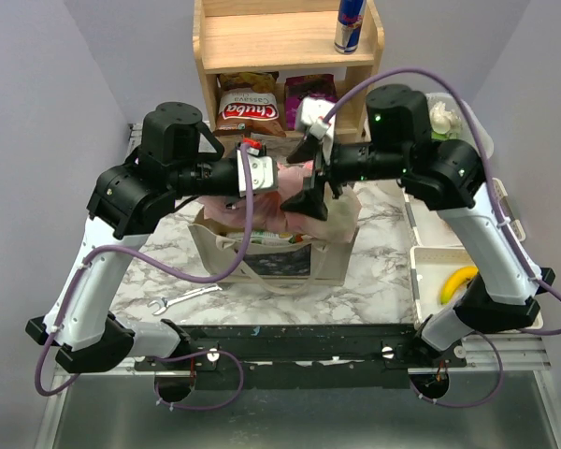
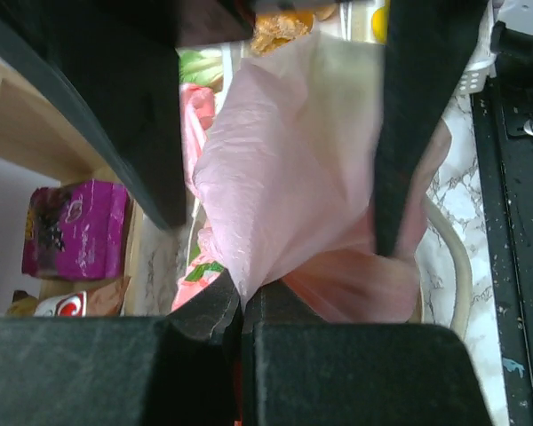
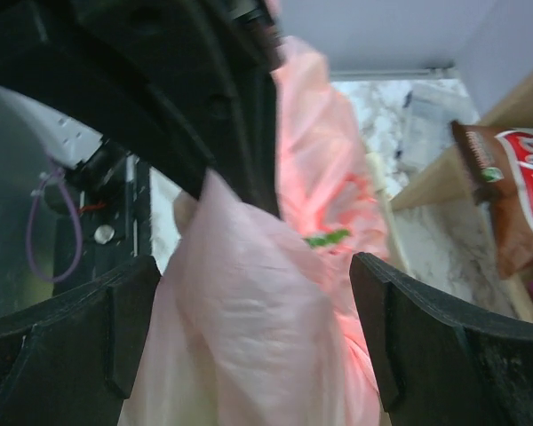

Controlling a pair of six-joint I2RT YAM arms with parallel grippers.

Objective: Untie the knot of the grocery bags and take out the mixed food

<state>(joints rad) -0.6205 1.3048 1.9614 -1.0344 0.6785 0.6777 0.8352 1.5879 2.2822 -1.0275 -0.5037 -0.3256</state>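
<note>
Two entries: my left gripper (image 2: 242, 306) clamps the thin pink plastic bag (image 2: 284, 177); my right gripper (image 3: 253, 324) gapes empty. Untying step; right should pinch plastic next.

Beige canvas tote bag (image 1: 332, 265): upright on marble worktop (image 1: 383, 281), mouth open.
Thin translucent pink plastic bag (image 1: 276, 215): crinkled, drawn upward, seated inside the tote.
Yellow banana (image 1: 458, 282): lying in white bin (image 1: 428, 257), right side.

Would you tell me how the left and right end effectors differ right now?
The left end effector is shut on the pink plastic bag; the right end effector stands wide open. The left pinches film; the right merely straddles it. Both meet above the canvas tote.
</note>
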